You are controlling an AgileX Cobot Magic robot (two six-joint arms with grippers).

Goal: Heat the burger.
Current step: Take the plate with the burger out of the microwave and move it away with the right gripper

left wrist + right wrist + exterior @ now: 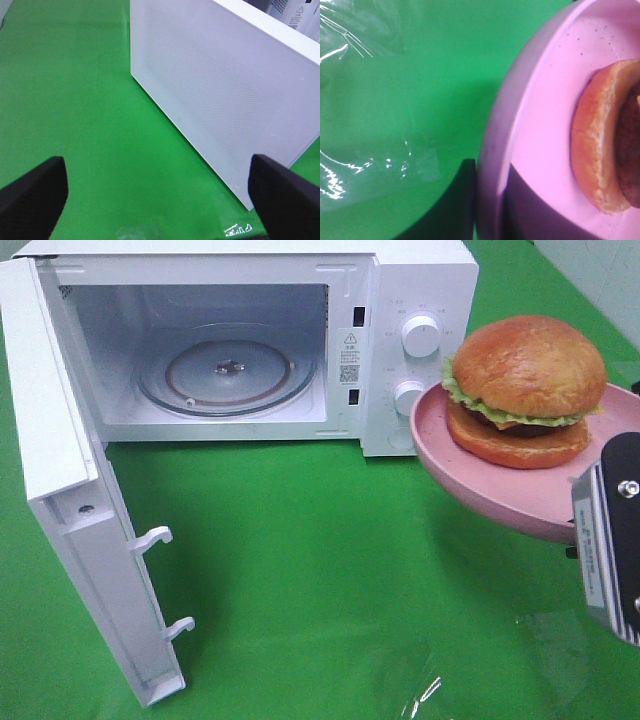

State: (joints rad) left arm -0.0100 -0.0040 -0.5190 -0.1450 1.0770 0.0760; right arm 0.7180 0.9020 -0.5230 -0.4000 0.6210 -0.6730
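The burger [528, 380], with a glossy brown bun, green lettuce and a dark patty, sits on a round pink plate [500, 495] held in the air at the right, level with the microwave's knobs. My right gripper [590, 515] is shut on the plate's near rim. In the right wrist view one dark finger [455, 210] presses the outside of the plate [540, 100], and the burger [605, 150] lies close behind it. My left gripper [160, 195] is open and empty, its black fingertips [30, 195] far apart over the green cloth. It does not show in the high view.
A white microwave [420, 300] stands at the back with its cavity open and a glass turntable [228, 372] inside. Its door [70, 470] swings out to the left, with two latch hooks [165, 580] on its edge. The left wrist view faces the door's outer side [225, 85].
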